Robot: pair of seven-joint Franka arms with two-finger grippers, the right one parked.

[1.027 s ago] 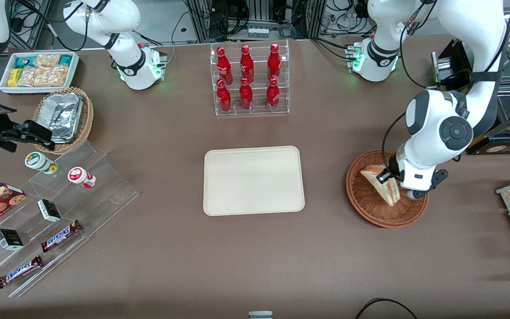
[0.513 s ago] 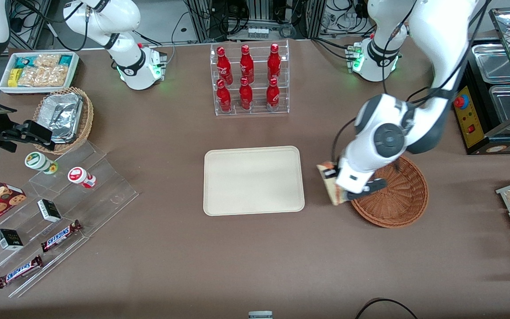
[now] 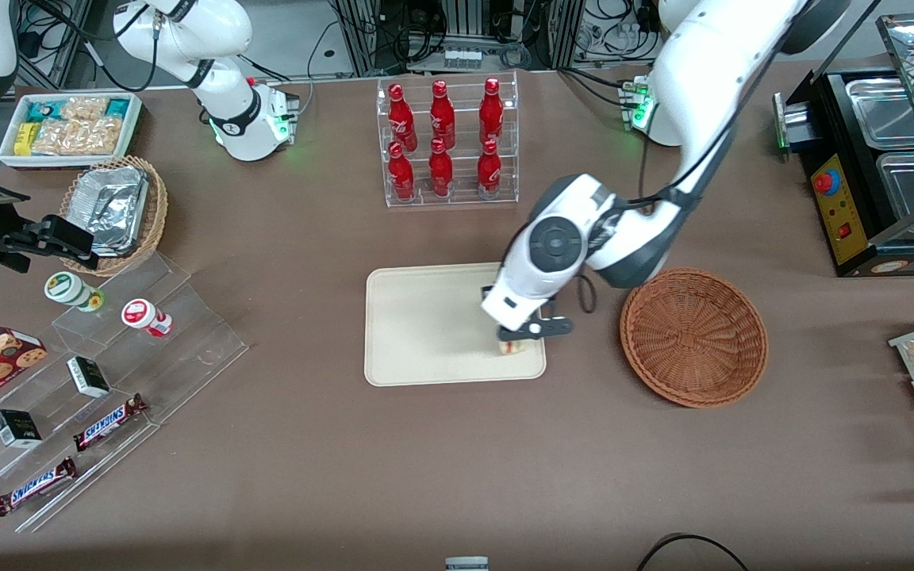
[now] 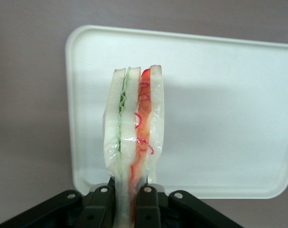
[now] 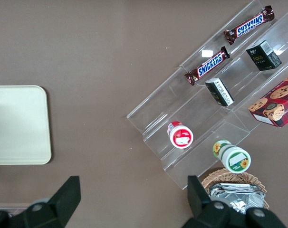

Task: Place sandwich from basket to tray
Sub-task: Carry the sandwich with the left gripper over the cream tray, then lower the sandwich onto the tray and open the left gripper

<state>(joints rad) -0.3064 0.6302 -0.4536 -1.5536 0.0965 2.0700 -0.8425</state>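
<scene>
Brown tabletop [image 3: 306,460] fills my front view, with cable racks at the edge farthest from the camera. I count one sandwich [image 4: 133,137], one tray [image 3: 425,325] and one brown basket [image 3: 693,337]; farther from the camera than the tray stands a clear rack of six red bottles [image 3: 445,143]. Toward the parked arm's end I see two Snickers bars [image 3: 72,452] on clear steps, a foil-filled tan basket [image 3: 116,210] and a white bin of snacks [image 3: 68,127]. My end effector [image 3: 514,339] hangs over the tray's corner nearest the basket and the camera, its fingers [image 4: 100,209] clamped on the sandwich's upper end; in the wrist view the wedge stands edge-on, green and red layers showing, with the tray beneath it. Half a second ago the sandwich was just at the basket's rim, over bare tabletop; a second ago it was inside the basket. The basket now sits empty, beside the tray toward the working arm's end.
</scene>
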